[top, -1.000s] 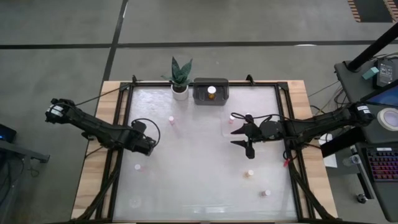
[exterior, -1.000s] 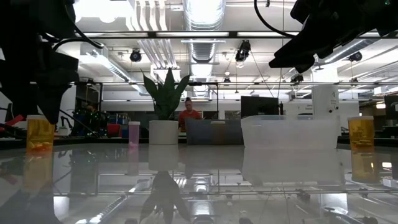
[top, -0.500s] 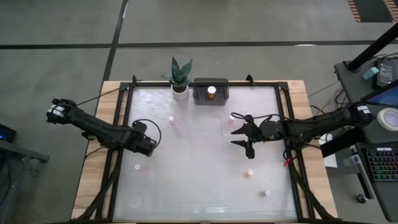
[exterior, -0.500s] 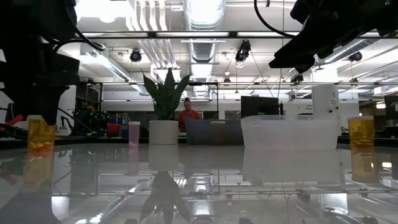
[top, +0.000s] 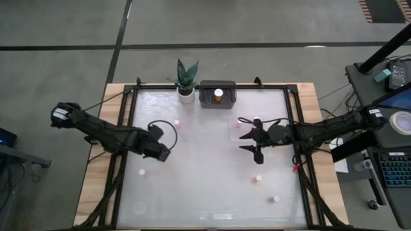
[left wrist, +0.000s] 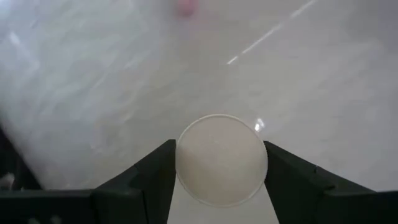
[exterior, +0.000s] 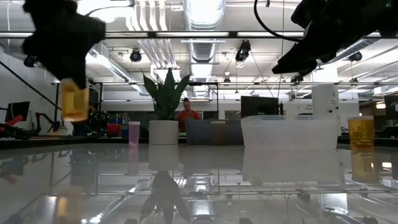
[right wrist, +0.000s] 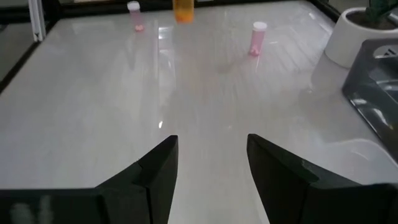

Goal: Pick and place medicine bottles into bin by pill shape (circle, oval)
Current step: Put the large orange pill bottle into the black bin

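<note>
- We put this at the carry step: the left gripper point(left wrist: 219, 180) is clamped on an amber bottle point(exterior: 74, 99), white cap point(left wrist: 221, 158) squeezed between both fingers point(left wrist: 149, 177) in the left wrist view.
- In the low view the amber bottle hangs clear of the table point(top: 205, 186) under the left gripper point(exterior: 65, 37), so it is lifted, not resting.
- In the high view the left gripper point(top: 159, 151) sits over the table's left-middle, well apart from the dark bin point(top: 218, 95) at the far edge beside the plant pot point(top: 185, 95).
- The dark bin already has one bottle point(top: 219, 94) in it; a clear bin point(exterior: 287, 131) shows in the low view and faintly in the high view, and we cannot tell which shape goes where.
- The right gripper point(right wrist: 208, 162) is released, jaws apart and empty, hovering over the table's right-middle point(top: 252, 142).
- Loose bottles left: a small pink one point(top: 176, 123) near the left gripper, another point(top: 142, 172) at the left edge, one point(top: 259, 179) right-front, one point(top: 275, 199) nearer the front corner.
- Next move, we judge: carry the amber bottle over the correct bin, keep it upright, lower, then let go.
- Pill shape inside is not readable for us.
</note>
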Robot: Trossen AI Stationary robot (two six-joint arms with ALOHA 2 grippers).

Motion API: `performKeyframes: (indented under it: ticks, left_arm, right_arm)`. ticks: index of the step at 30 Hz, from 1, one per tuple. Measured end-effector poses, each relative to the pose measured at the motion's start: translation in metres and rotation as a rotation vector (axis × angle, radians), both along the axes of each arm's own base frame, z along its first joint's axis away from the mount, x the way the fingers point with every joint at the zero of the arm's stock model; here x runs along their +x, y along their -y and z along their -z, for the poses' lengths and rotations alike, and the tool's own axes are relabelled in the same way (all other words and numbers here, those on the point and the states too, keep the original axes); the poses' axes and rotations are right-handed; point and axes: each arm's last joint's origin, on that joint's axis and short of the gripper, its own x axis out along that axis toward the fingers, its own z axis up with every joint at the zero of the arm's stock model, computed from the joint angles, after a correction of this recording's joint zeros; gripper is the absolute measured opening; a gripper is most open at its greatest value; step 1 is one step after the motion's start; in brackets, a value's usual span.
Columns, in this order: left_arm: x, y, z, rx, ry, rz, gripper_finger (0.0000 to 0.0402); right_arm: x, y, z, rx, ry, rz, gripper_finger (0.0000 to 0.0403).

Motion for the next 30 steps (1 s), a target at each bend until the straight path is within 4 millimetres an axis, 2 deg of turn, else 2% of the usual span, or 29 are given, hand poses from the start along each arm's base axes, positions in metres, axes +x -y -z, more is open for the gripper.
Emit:
performKeyframes:
  ticks: [9,15,21,26,30]
  left_arm:
    - [0.068,0.019,-0.045,0.09,0.002,0.334,0.0195]
    - [0.113,0.015,-0.067,0.169,-0.016,0.568,0.0195]
    - [0.148,-0.018,-0.088,0.249,-0.017,0.674,0.0195]
    - [0.176,-0.06,-0.094,0.323,-0.005,0.674,0.0195]
    - [0.194,-0.099,-0.091,0.357,0.007,0.666,0.0195]
  right_arm:
    - [-0.003,-0.001,0.0,-0.035,-0.016,-0.055,0.0185]
    - [-0.011,0.0,-0.013,-0.087,0.058,-0.101,0.0185]
    - [-0.025,0.002,-0.032,-0.131,0.171,-0.117,0.0185]
    - [-0.034,0.004,-0.042,-0.138,0.234,-0.114,0.0181]
    - [-0.037,0.004,-0.042,-0.142,0.227,-0.116,0.0172]
